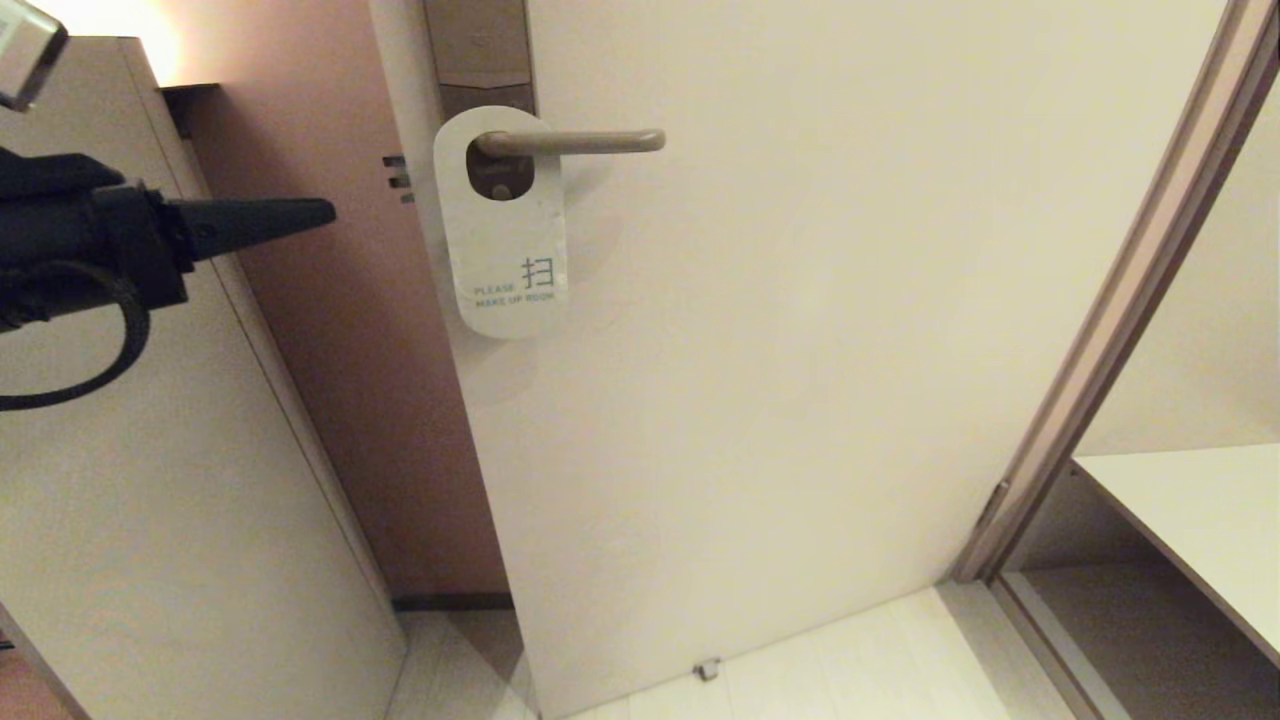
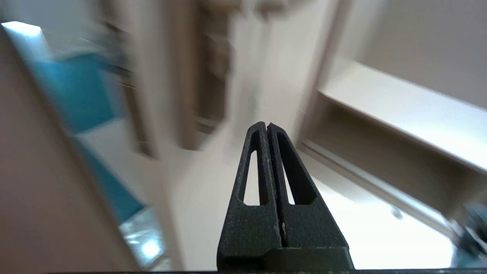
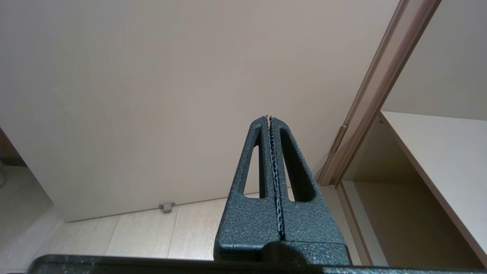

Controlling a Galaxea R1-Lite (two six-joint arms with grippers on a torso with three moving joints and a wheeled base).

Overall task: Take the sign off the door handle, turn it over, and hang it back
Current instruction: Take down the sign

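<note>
**Sign on the handle, white side out**

Sign (image 1: 505,225) hangs on the handle (image 1: 570,142), its oval hole looped over the lever close to the tall plate (image 1: 482,55). The white face is turned outward, showing "PLEASE MAKE UP ROOM" and one large character above the words. The card lies flat against the door (image 1: 800,350) and tilts slightly, its rounded lower end dropping well below the lever. The lever runs level across the door, its rounded tip free and pointing toward the right of the head view.

The left claw (image 1: 325,212) reaches in from the left edge of the head view, level and pointing toward the sign, at about the height of the card's middle. It is near the sign but apart from it, with the brown wall (image 1: 350,330) showing in the gap between them. Its fingers (image 2: 266,160) are pressed together and carry nothing. A black cable (image 1: 120,340) loops beneath the arm. The left wrist view is smeared, so little beyond the claw itself can be made out there.

The right claw (image 3: 269,120) is outside the head view. Its wrist view shows it low, facing the bottom part of the door, with both fingers pressed together and nothing between them. Beyond it lie the pale floor (image 3: 152,232), a small stopper (image 3: 166,207) at the door's lower edge, the frame (image 3: 380,87) and a pale shelf (image 3: 445,160) to the side.
</note>
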